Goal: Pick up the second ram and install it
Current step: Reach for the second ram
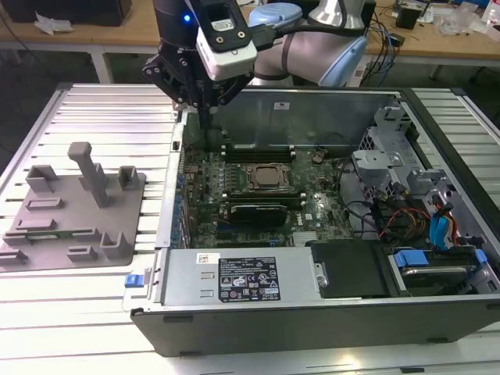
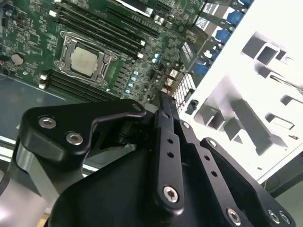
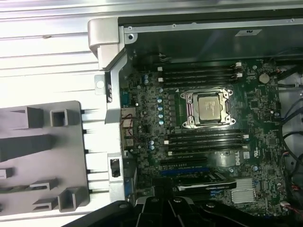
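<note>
The gripper (image 1: 205,122), narrowed and empty, hovers over the case (image 1: 234,320) corner; the second ram (image 1: 53,232) apparently lies well apart from it in the fixture (image 1: 78,212), unpicked.

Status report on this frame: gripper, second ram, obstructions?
Gripper over computer case's far corner. Second ram seemingly on grey fixture, untouched. Case side wall between them.
</note>
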Controlling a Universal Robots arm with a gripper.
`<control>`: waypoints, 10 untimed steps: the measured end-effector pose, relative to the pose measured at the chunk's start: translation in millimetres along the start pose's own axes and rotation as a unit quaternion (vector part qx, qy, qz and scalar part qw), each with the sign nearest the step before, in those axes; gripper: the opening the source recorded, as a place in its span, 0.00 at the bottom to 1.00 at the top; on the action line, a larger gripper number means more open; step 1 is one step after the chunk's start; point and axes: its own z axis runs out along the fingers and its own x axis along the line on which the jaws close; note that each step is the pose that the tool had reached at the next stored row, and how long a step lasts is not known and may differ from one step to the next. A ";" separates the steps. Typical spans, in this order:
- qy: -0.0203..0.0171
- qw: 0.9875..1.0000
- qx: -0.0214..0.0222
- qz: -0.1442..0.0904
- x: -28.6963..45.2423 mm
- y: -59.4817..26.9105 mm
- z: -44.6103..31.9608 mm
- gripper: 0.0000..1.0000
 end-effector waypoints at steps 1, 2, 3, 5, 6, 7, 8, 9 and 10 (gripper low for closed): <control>0.000 1.000 0.000 0.000 3.0 -0.3 0.0 0.08; 0.000 1.000 0.000 0.000 4.4 -0.4 -0.1 0.08; 0.000 1.000 0.000 0.000 6.2 -0.5 -0.1 0.08; 0.000 1.000 0.000 0.000 10.0 -0.8 -0.2 0.08; 0.000 1.000 0.000 0.000 14.3 -1.1 -0.3 0.08; 0.000 1.000 0.000 0.000 18.6 -1.4 -0.5 0.08; 0.000 1.000 0.000 0.000 20.7 -1.6 -0.5 0.08; 0.000 1.000 0.000 0.000 23.0 -1.7 -0.6 0.08; 0.000 1.000 0.000 0.000 25.5 -1.9 -0.6 0.08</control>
